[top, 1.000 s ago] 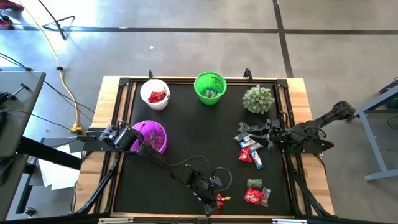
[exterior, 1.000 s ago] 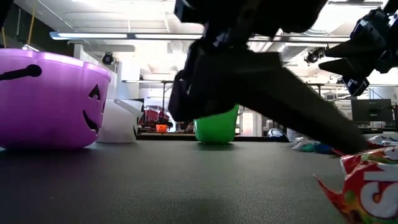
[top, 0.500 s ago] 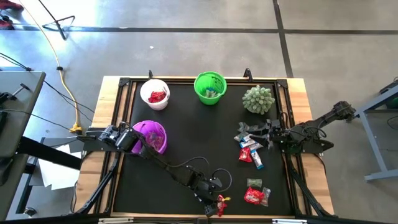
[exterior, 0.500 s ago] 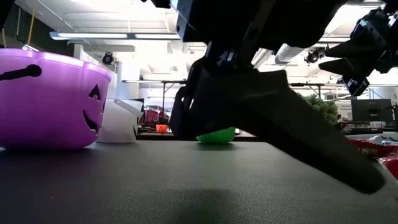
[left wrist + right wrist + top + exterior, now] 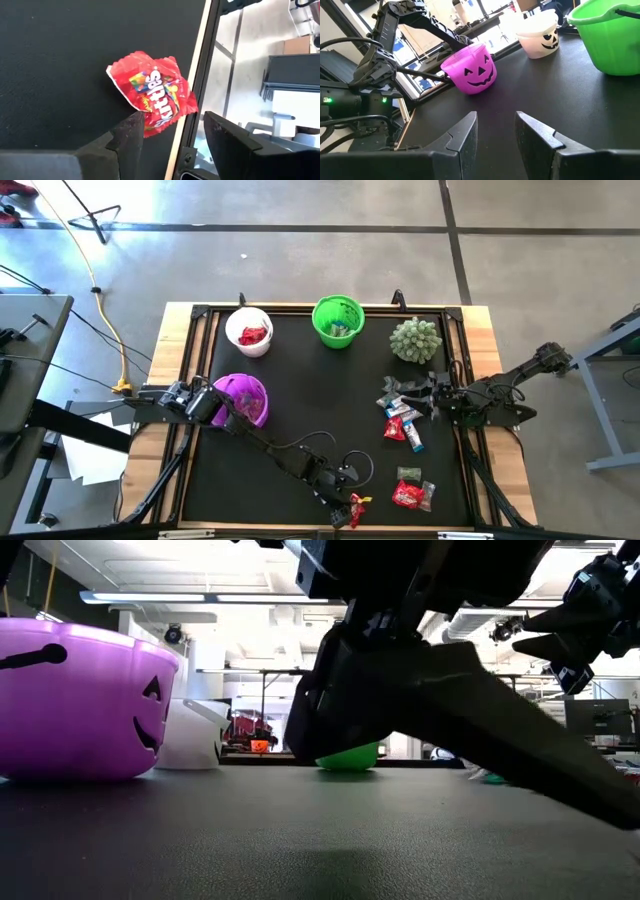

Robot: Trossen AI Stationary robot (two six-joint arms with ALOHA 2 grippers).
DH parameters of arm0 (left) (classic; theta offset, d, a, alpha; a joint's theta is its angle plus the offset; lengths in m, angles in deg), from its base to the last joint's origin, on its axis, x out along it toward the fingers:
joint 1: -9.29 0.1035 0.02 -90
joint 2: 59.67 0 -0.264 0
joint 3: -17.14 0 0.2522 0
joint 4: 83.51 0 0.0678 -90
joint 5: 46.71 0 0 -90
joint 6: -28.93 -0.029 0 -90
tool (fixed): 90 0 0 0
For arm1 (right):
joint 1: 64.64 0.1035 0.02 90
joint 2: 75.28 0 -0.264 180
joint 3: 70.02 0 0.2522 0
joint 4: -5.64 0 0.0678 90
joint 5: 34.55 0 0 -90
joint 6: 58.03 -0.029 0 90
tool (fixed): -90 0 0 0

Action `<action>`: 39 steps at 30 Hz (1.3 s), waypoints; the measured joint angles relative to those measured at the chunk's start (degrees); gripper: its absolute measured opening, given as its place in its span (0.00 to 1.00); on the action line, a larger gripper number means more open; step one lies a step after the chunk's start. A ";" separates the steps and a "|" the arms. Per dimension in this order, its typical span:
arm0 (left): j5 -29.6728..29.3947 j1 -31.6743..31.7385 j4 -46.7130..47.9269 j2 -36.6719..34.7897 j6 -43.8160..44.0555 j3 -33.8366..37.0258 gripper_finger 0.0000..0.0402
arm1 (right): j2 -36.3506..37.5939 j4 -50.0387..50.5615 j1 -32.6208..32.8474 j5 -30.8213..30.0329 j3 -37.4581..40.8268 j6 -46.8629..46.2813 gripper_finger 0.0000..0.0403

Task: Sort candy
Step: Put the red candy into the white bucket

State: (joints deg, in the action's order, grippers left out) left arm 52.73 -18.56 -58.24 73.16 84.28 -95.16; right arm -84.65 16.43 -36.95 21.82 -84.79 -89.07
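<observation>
A red candy packet (image 5: pixel 155 95) lies flat on the black mat by the table's near edge (image 5: pixel 355 502). My left gripper (image 5: pixel 173 118) is open and slants down over it from the left. One finger (image 5: pixel 131 134) is at the packet's near corner and the other (image 5: pixel 226 134) is past the mat's edge. More candy lies at the right (image 5: pixel 402 420) and at the near right (image 5: pixel 412 492). My right gripper (image 5: pixel 392 392) hangs open and level over the right pile, with nothing between its fingers (image 5: pixel 495 122). My left gripper has one finger (image 5: pixel 135 122) right beside the red packet's near corner (image 5: pixel 150 129). I cannot tell whether it touches. The packet lies flat on the mat.
A white cup (image 5: pixel 249 331) with red candy and a green cup (image 5: pixel 337 320) stand at the far edge. A purple cup (image 5: pixel 243 398) stands at the left. A spiky pale-green ball (image 5: pixel 415 339) sits at the far right. The mat's middle (image 5: pixel 320 400) is bare.
In the low view my left gripper has eased a little toward the table's right and down over the red packet, and the packet is now out of the picture there. The packet has shifted a little to the right and toward the near edge.
</observation>
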 joint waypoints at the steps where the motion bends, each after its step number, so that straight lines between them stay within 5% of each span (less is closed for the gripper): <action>1: -0.04 -0.04 -0.09 -0.01 0.00 0.02 0.48 | 0.00 0.00 -0.01 0.00 0.01 -0.01 0.31; 25: -1.54 0.08 -3.06 3.40 -1.65 -0.24 0.47 | 0.07 0.00 0.01 0.01 -0.01 -0.01 0.31; 39: -1.42 0.13 -4.76 3.86 -3.47 0.00 0.15 | 0.00 0.01 -0.01 0.00 0.01 -0.01 0.31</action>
State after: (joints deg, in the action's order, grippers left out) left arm 51.32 -18.44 -63.00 77.01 80.81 -95.16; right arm -84.65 16.44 -36.96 21.82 -84.77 -89.08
